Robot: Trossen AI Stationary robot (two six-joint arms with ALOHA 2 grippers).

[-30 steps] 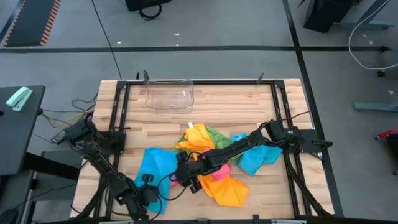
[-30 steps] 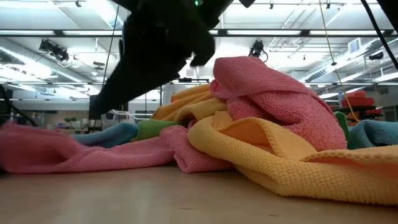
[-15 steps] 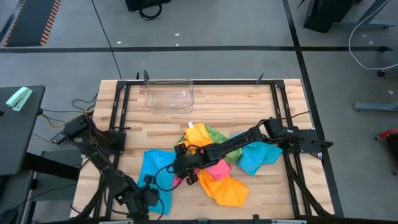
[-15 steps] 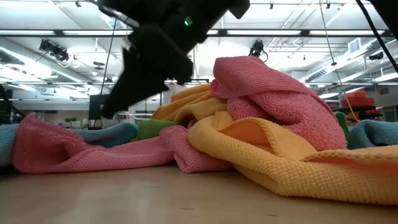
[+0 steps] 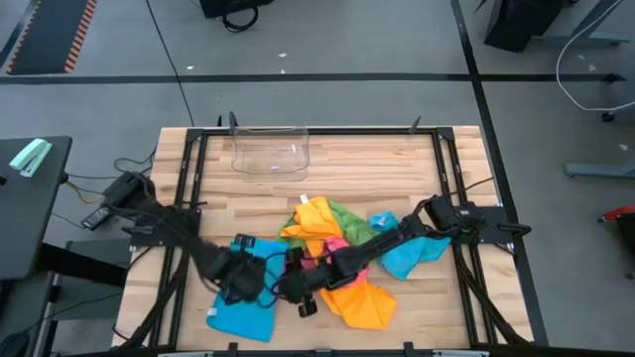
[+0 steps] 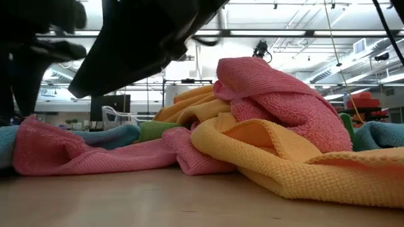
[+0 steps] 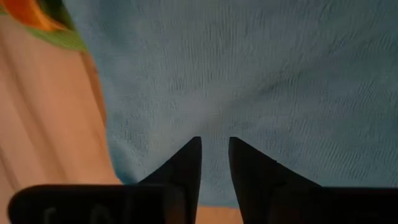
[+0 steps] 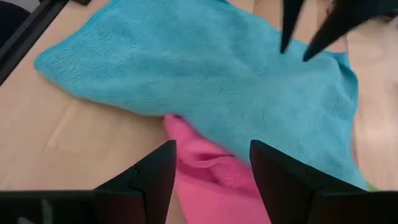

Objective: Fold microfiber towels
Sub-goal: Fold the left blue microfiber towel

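Folding has barely started: no towel lies as a neat folded square anywhere on the table [image 5: 397, 159], and nothing sits in the clear bin [image 5: 270, 154] at the far edge. One blue towel [image 5: 243, 302] lies pulled out of the heap, near-left of it, roughly flat but with its edges not squared. Everything else is a crumpled pile at the near middle.

The left gripper [image 5: 241, 281] hovers over the far part of that blue towel, fingers close together with only a narrow gap; the left wrist view shows cloth under the tips, nothing visibly pinched. The right gripper [image 5: 298, 288] reaches in from the right at the pile's left edge, just beside the blue towel, jaws spread and empty above the pink towel [image 8: 205, 171].

Count, as far as visible:
- blue towels: two, the spread one and a second blue towel [image 5: 409, 253] at the pile's right
- orange-yellow: apparently two, one orange towel [image 5: 316, 216] far and another orange towel [image 5: 362, 302] near
- pink: one
- green towel [image 5: 349, 216]: one
- bins: one

Left to do: square up and fold the blue one, then all the others, judging by the heap.
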